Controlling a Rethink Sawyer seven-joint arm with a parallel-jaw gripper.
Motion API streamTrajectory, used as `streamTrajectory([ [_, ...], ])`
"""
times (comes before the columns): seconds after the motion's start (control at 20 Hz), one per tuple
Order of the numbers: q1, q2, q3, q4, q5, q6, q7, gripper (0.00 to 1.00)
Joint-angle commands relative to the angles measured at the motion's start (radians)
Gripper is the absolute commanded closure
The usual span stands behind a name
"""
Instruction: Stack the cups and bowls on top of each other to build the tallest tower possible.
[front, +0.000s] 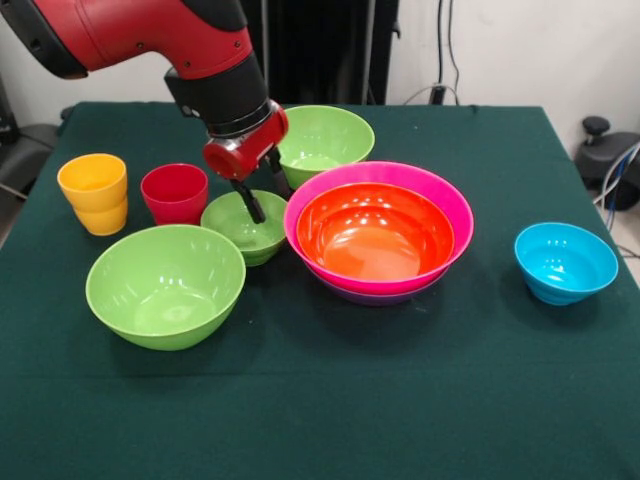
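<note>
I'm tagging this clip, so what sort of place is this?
Likely a robotics lab: a red robot arm works over a green-clothed table of plastic bowls, with cables alongside.

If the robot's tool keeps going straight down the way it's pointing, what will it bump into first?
Probably the small lime green bowl. The tool points down with one finger seemingly reaching inside the bowl and the other near its far rim, so it would likely meet the bowl's inside or rim first. Depth is hard to judge from this one view.
</note>
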Motion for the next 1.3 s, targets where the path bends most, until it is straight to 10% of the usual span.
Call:
streamTrajectory([
  [0.05,0.019,0.007,-0.061,-0.081,-0.061,0.031,-0.347,0.0],
  [0.6,0.026,0.008,-0.065,-0.096,-0.045,0.052,-0.339,0.0],
  [0.65,0.026,0.009,-0.065,-0.097,-0.043,0.053,-0.339,1.0],
  [1.3,0.025,0.008,-0.064,-0.098,-0.04,0.051,-0.334,1.0],
])
